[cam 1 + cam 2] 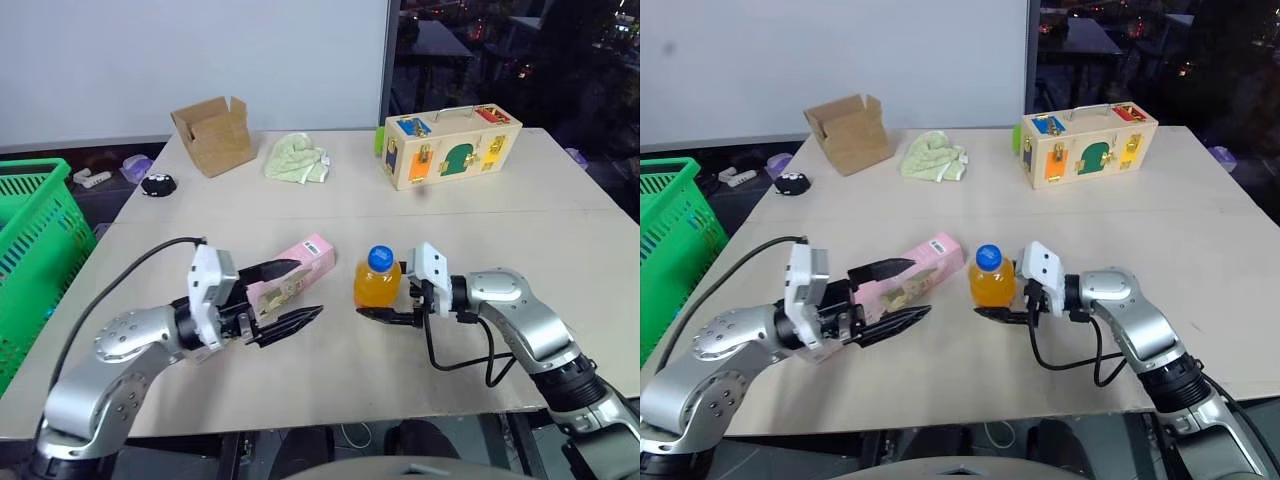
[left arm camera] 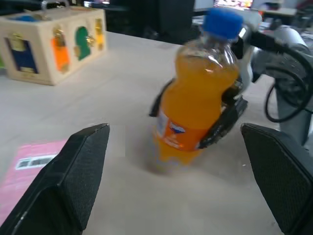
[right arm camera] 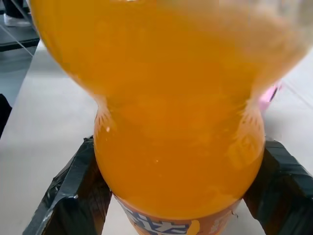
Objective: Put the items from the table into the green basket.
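A: Which step is in hand?

B: The bottle (image 1: 377, 279) is being taken first. The right gripper (image 1: 385, 306) is pinched on its lower half, one black finger on either side, as the right wrist view shows close up. It stands upright near the front middle of the table (image 1: 560, 210), and I can't tell whether it's off the wood yet

A: And the carton (image 1: 292, 279)?

B: Lying flat on the table just left of the bottle, untouched. The left gripper (image 1: 290, 297) is at its near end with the fingers spread wide, one above the carton and one on the bottle's side of it, holding nothing

A: Where's the basket (image 1: 35, 247)?

B: Off the table's left edge, well away from both items. So nothing has gone in yet, I'd say

A: How do the arms sit?

B: The right forearm comes in from the right, bent at the elbow, gripper pointing left and roughly level. The left forearm reaches in from the lower left, gripper about level and aimed toward the bottle

A: What does the next move call for?

B: Probably a clean lift, then a long carry left across the carton and the left arm, high enough to clear the basket's rim. Or a handover, since the open left gripper faces the bottle. The round bottle could twist or slip in a two-finger pinch
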